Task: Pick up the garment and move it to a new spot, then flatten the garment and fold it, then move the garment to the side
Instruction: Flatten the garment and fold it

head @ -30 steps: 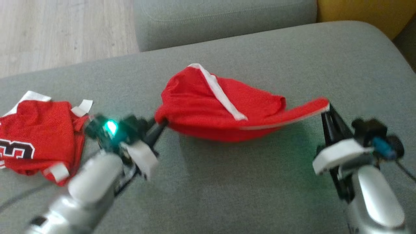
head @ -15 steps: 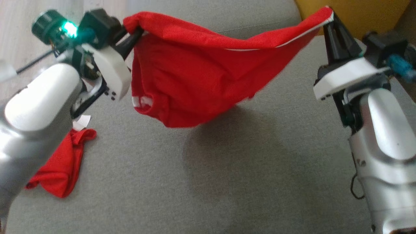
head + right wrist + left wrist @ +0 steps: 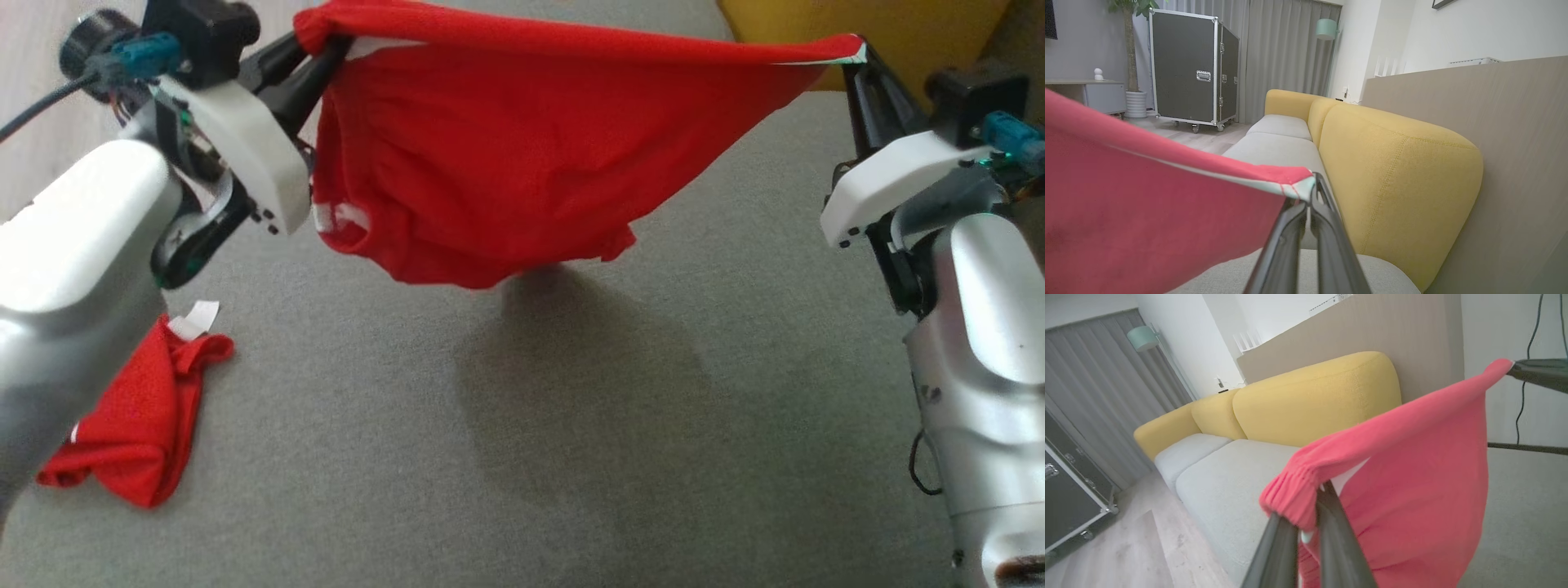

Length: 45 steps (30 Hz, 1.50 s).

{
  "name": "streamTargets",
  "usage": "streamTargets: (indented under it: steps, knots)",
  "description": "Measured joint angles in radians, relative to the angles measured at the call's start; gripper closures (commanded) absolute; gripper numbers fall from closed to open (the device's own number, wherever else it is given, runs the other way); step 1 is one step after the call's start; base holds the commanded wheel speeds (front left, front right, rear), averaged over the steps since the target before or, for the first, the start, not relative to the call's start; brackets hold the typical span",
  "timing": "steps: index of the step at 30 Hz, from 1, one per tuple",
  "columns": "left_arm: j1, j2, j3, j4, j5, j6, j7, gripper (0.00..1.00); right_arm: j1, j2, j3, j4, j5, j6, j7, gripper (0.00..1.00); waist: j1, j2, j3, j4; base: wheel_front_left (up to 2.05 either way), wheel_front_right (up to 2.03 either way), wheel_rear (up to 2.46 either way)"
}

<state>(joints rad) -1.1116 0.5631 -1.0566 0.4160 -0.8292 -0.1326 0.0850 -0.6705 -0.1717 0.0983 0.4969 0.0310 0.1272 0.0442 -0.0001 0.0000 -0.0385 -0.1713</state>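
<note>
Head view has my left end effector [image 3: 331,53] and right end effector [image 3: 857,53] each clamped on a top corner of the garment [image 3: 506,163], which I hold stretched left-to-right between them, sagging clear above the cushion [image 3: 571,457].

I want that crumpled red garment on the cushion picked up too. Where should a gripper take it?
Probably the crumpled garment at its far corner beside the white tab, coming from above: that corner pokes out free, while the rest is bunched.
</note>
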Motion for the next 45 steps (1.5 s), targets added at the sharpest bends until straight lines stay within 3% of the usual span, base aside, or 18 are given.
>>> streamTargets:
  steps: [8,14,19,26,35,45]
  knots:
    - [0.042,0.015,0.023,-0.033,-0.033,0.012,-0.007,1.00,-0.028,-0.003,0.000,0.003,0.009,0.000,0.021,1.00,0.0001,0.0000,0.058,-0.001,0.00,0.00,0.00]
    - [-0.096,0.017,0.047,0.013,0.006,0.019,-0.009,1.00,-0.268,-0.010,0.030,0.078,0.057,0.000,0.026,1.00,0.0003,0.0000,0.177,-0.004,0.00,0.00,0.00]
    - [-0.250,-0.021,0.086,0.130,0.064,0.020,-0.090,1.00,-0.501,0.003,0.016,0.200,0.060,0.000,-0.084,1.00,0.0005,0.0000,0.298,-0.007,0.00,0.00,0.00]
    - [-0.402,-0.117,0.131,0.277,0.117,0.031,-0.280,1.00,-0.708,0.016,-0.077,0.360,-0.037,0.000,-0.263,1.00,0.0004,-0.0001,0.438,-0.006,0.00,0.00,0.00]
    - [-0.320,-0.201,0.114,0.372,0.136,0.009,-0.337,1.00,-0.655,0.023,-0.116,0.568,-0.113,0.000,-0.292,1.00,0.0001,-0.0001,0.508,0.027,0.00,0.00,0.00]
    - [-0.031,-0.207,-0.054,0.324,0.073,0.000,-0.337,1.00,-0.500,-0.026,0.027,0.781,-0.146,0.000,-0.250,1.00,-0.0001,0.0000,0.445,0.050,0.00,0.00,0.00]
